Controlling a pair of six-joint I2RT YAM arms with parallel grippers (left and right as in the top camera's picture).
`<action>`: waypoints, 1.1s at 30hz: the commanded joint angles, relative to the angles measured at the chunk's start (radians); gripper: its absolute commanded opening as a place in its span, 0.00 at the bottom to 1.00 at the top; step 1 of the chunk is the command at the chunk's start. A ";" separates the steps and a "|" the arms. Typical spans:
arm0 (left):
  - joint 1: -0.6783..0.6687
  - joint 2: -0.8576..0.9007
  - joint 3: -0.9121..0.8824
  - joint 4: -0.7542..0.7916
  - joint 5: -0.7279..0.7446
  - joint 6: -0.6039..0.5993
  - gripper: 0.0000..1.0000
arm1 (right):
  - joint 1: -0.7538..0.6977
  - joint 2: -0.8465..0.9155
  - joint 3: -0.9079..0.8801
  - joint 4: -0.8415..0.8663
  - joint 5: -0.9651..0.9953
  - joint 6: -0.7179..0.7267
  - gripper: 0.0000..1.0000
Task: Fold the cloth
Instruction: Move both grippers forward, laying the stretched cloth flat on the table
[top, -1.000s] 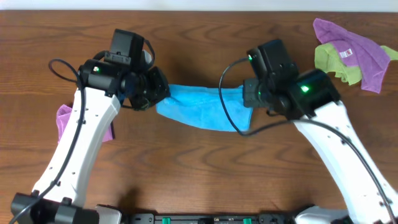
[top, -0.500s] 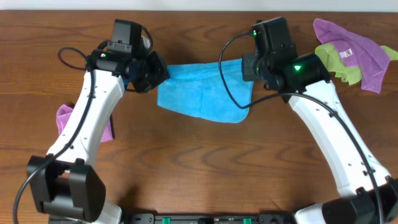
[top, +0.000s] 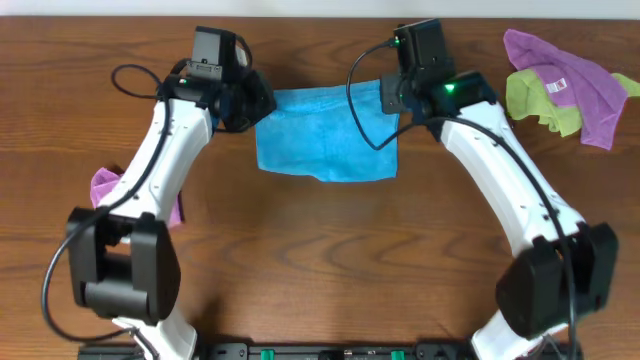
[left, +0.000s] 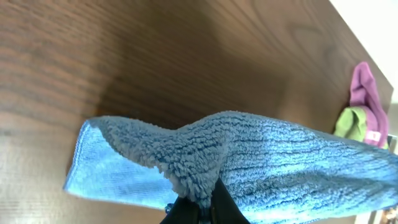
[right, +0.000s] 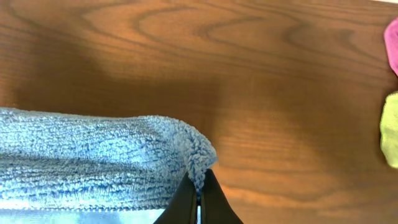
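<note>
The sky-blue cloth (top: 325, 135) is stretched between my two grippers near the table's far edge, its lower part hanging down toward the table. My left gripper (top: 256, 105) pinches its left upper corner; in the left wrist view the jaws (left: 202, 202) are shut on a bunched fold of cloth (left: 261, 155). My right gripper (top: 388, 98) pinches the right upper corner; the right wrist view has the jaws (right: 199, 190) shut on the cloth's edge (right: 93, 152).
A purple cloth (top: 575, 75) and a yellow-green cloth (top: 540, 100) lie at the far right. A pink cloth (top: 105, 190) lies under the left arm. The table's far edge (top: 320, 18) runs just behind the grippers.
Both grippers have carried the cloth away toward the far edge of the table. The cloth has straightened out between them.
</note>
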 joint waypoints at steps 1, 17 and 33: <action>0.015 0.050 0.024 0.029 -0.058 0.024 0.06 | -0.020 0.034 0.013 0.031 0.053 -0.033 0.01; 0.015 0.177 0.024 0.300 -0.199 0.056 0.89 | -0.019 0.227 0.012 0.402 0.187 -0.135 0.49; 0.020 0.104 0.024 0.002 -0.101 0.008 0.95 | 0.034 0.069 0.013 -0.175 0.123 0.184 0.59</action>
